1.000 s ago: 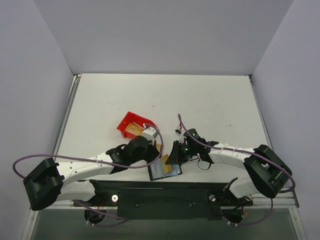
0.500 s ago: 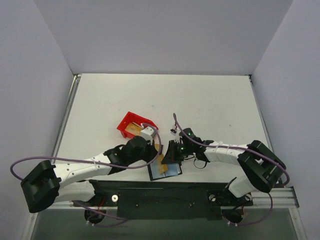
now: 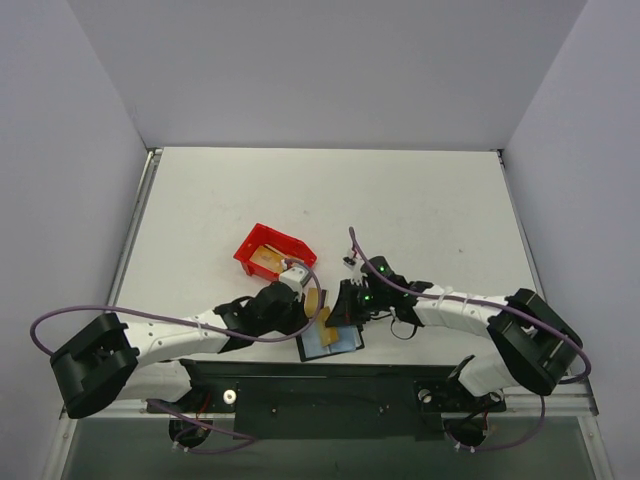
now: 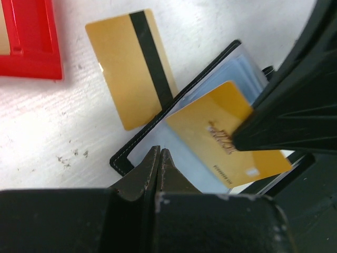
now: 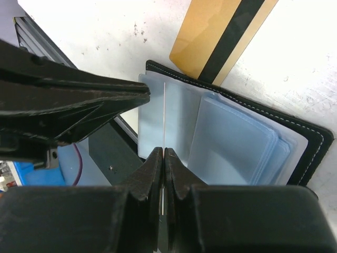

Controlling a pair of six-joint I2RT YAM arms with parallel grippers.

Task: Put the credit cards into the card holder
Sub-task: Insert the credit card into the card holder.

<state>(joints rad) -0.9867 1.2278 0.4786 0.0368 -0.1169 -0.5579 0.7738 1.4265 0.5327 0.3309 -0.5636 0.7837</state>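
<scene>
**A:** Where is the card holder point(image 3: 335, 343)?

**B:** It lies open on the table point(image 3: 420, 220), close to the near edge and between the two arms. The pale blue sleeves face upward.

**A:** And the right gripper point(image 5: 164, 153)?

**B:** Its fingers are pressed together on a printed gold card point(image 4: 221, 132), which they pinch by one edge. The card is over the open sleeves, with its long axis diagonal across them. Whether it touches the sleeves, I cannot tell.

**A:** The left gripper point(image 4: 159, 154)?

**B:** It is fully closed with nothing between the fingers. Its tips are at a corner of the holder.

**A:** Are there other cards?

**B:** A striped card point(image 4: 131, 68) lies flat on the table. The dark stripe runs along its long axis. One short end meets the holder's black edge, and the other end is near the red bin point(image 4: 31, 58).
</scene>
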